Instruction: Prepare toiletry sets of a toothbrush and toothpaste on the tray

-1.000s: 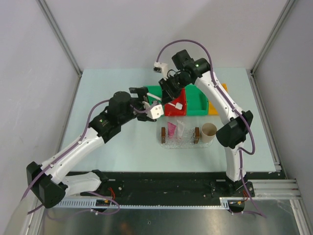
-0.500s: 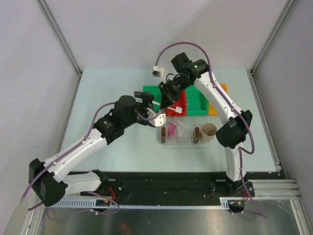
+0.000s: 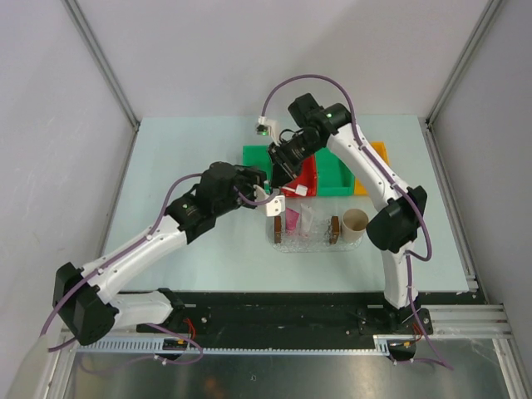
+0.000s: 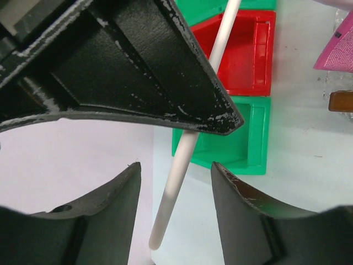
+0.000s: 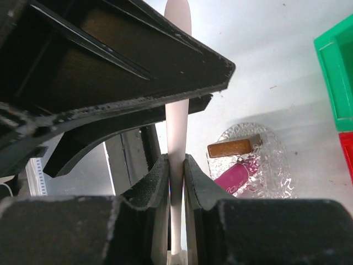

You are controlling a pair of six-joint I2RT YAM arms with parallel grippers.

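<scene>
1. My right hand (image 5: 176, 165) is clamped on the slim white plastic toothbrush (image 5: 177, 124). Both fingers press flat against its shaft and hold it up off the pale surface (image 3: 191, 150).
2. My left hand (image 4: 175, 165) has its jaws apart, one finger on each side of that same toothbrush. There is a gap on both sides, so it has no grip on it.
3. From the left wrist view, the shaft crosses in front of the red plastic bin (image 4: 253, 61) and the green plastic bin (image 4: 248, 143) — its rounded end is over bare surface.
4. The two hands meet in the air near the left end of the small clear, bumpy oblong tray (image 3: 318, 246).
5. The flat magenta-pink toothpaste tube (image 3: 292, 220) lies inside the tray, close to one brown handle block (image 5: 234, 146).
6. A beige round cup (image 3: 356, 221) stands just beside the tray's right end.
</scene>
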